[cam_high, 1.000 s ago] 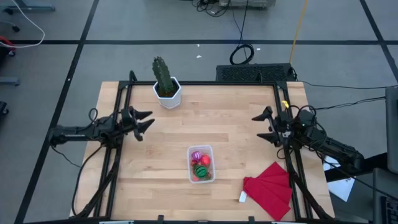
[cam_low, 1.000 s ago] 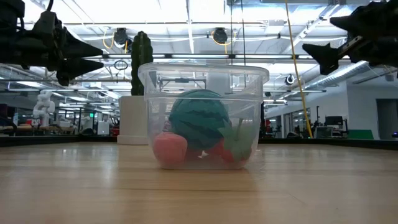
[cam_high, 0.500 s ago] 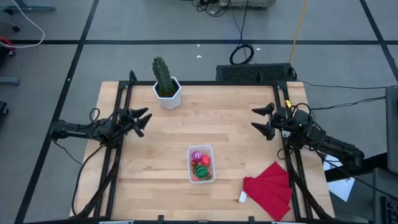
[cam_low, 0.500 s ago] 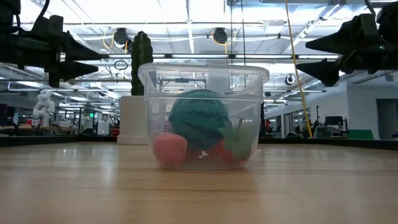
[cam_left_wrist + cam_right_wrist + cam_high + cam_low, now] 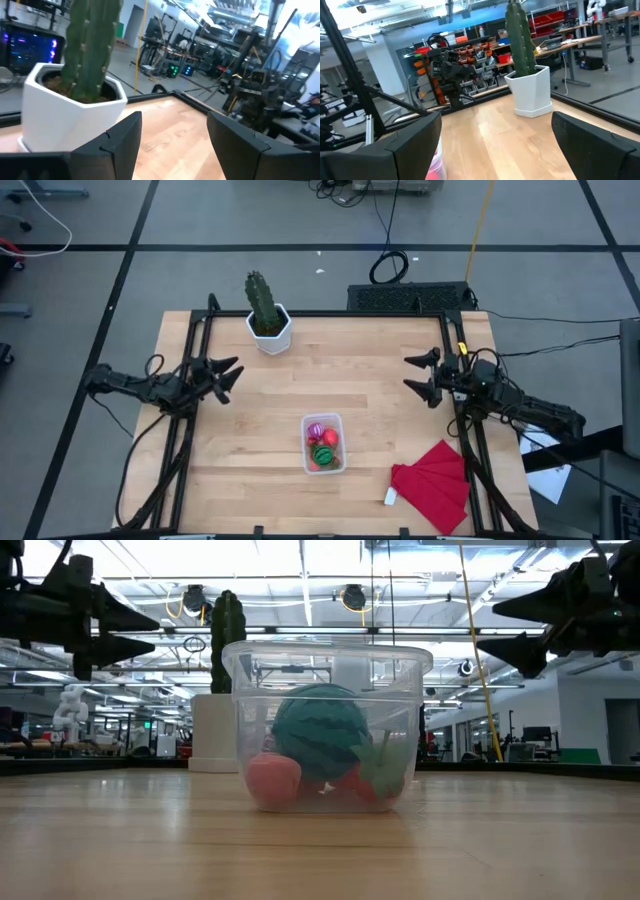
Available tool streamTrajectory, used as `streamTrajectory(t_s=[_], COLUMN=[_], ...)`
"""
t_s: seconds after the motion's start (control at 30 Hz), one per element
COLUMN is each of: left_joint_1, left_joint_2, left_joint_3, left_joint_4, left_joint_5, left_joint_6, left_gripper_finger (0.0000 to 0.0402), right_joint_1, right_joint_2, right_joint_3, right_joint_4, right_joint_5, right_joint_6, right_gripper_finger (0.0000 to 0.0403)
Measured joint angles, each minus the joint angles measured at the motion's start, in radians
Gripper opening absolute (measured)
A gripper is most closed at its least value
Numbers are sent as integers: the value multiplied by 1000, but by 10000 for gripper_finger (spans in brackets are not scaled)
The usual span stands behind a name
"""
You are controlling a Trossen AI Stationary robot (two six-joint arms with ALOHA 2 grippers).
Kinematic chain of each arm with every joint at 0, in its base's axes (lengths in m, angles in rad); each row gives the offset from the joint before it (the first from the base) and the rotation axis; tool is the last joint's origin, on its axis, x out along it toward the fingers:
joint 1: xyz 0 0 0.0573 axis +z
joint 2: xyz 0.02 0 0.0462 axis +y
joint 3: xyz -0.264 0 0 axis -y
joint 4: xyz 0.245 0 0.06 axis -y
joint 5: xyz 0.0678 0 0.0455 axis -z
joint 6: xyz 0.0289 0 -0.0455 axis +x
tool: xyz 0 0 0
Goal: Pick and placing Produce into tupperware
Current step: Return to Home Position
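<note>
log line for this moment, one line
left gripper: open, empty, over left side of table | right gripper: open, empty, over right side | produce: inside tupperware, mid-table

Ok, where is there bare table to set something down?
The widest bare stretch of table lies between the left gripper and right gripper, both open at the side edges, from the cactus down to the tupperware. The near-left corner beside the tupperware is free. Crowded: the near-right corner, covered by the red cloth, and the far-left corner by the cactus.

Clear tupperware [image 5: 325, 444] upright mid-table; colourful produce [image 5: 322, 443] inside.
</note>
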Motion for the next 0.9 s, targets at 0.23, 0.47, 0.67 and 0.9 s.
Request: streamTrajectory(t_s=[0.23, 0.47, 0.67, 0.9], left_joint_1=[-60, -80, -79, -79], left_joint_2=[1, 1, 1, 1], left_joint_3=[0, 1, 1, 1], left_joint_4=[-19, -13, -12, -12], left_joint_5=[37, 225, 236, 237], left_joint_6=[-73, -169, -123, -124], left_gripper_finger=[230, 230, 230, 230], right_joint_1=[25, 25, 24, 24], right_joint_2=[0, 0, 0, 0], right_joint_3=[0, 0, 0, 0], right_joint_4=[-4, -4, -4, -4], right_joint_5=[-9, -10, -11, -11], right_joint_6=[17, 42, 42, 43], right_gripper_finger=[370, 370, 370, 370])
